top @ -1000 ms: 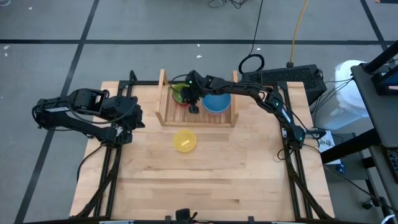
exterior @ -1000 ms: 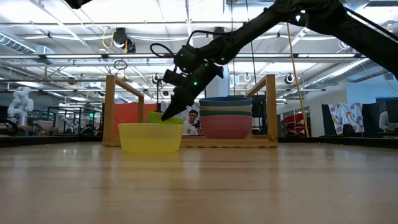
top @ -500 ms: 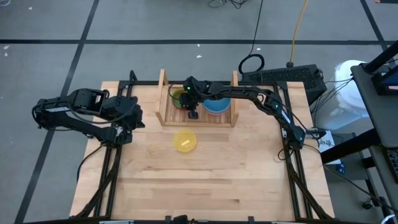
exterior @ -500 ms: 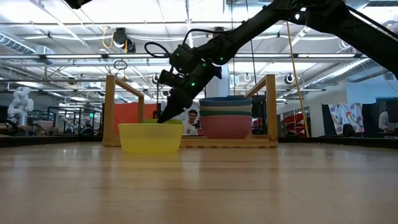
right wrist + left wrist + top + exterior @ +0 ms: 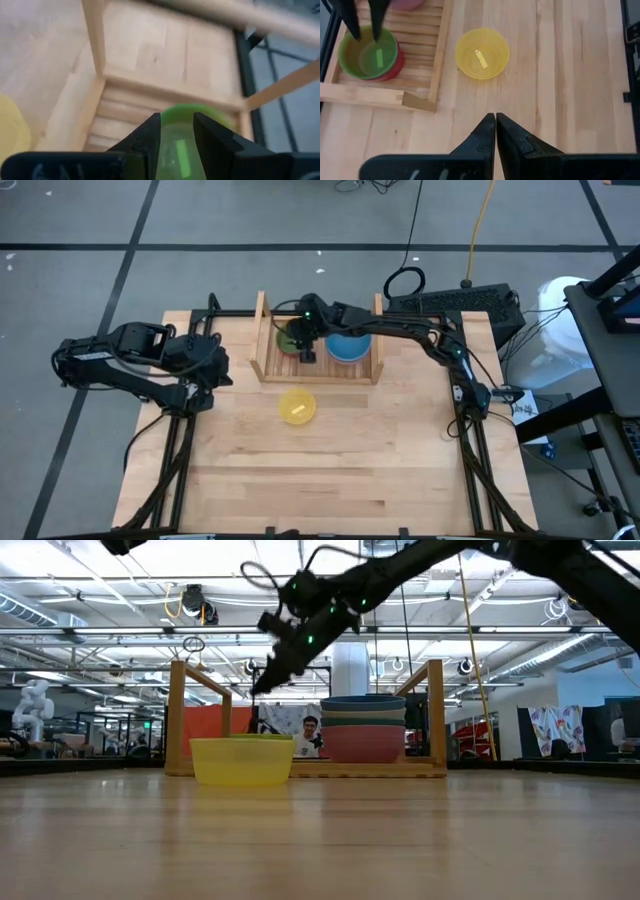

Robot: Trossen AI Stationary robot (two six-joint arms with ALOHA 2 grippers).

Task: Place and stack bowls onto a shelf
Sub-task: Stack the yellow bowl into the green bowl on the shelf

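Most bowls are already on the shelf (image 5: 318,372). A stack topped by the blue bowl (image 5: 349,345) fills its 3 o'clock half. The light green bowl (image 5: 368,53) sits nested on the red bowl (image 5: 393,73) in the 9 o'clock half. Only the yellow bowl (image 5: 296,406) remains on the tabletop (image 5: 330,470), at 6 o'clock from the shelf.

Right gripper (image 5: 305,346): above the light green bowl, fingers (image 5: 350,20) parted, holding nothing. Left gripper (image 5: 495,120): parked at the tabletop's 9 o'clock edge, fingers pressed together, empty.

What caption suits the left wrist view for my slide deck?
Shut left pincer faces a yellow bowl on the table; a light green bowl sits on the shelf.
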